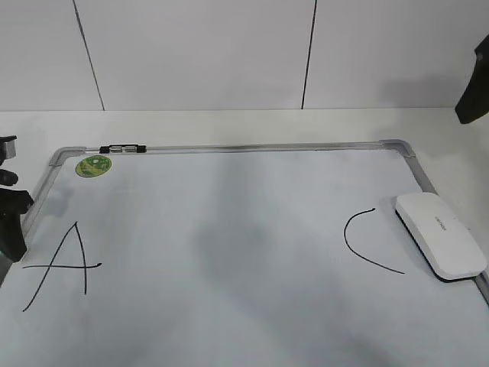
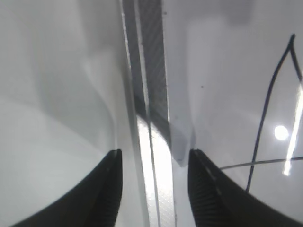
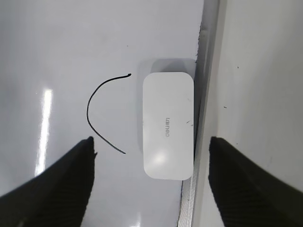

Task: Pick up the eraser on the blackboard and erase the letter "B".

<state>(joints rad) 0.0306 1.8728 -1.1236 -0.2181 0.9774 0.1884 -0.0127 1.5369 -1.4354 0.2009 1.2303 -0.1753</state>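
Note:
The white eraser [image 1: 441, 235] lies flat on the blackboard [image 1: 229, 229], a white dry-erase board, by its right frame. It also shows in the right wrist view [image 3: 168, 125]. A black "A" [image 1: 61, 264] is at the left and a "C" [image 1: 359, 241] just left of the eraser. No "B" shows; the board between them is bare with a faint grey smudge. My right gripper [image 3: 151, 138] is open and empty, high above the eraser, at the upper right in the exterior view [image 1: 474, 84]. My left gripper [image 2: 154, 151] is open and empty, over the board's left frame [image 1: 11, 222].
A small black-and-silver marker [image 1: 122, 148] lies on the far frame, with a round green sticker [image 1: 93, 165] just below it. The grey metal frame [image 2: 151, 94] runs between my left fingers. A white panelled wall stands behind the table.

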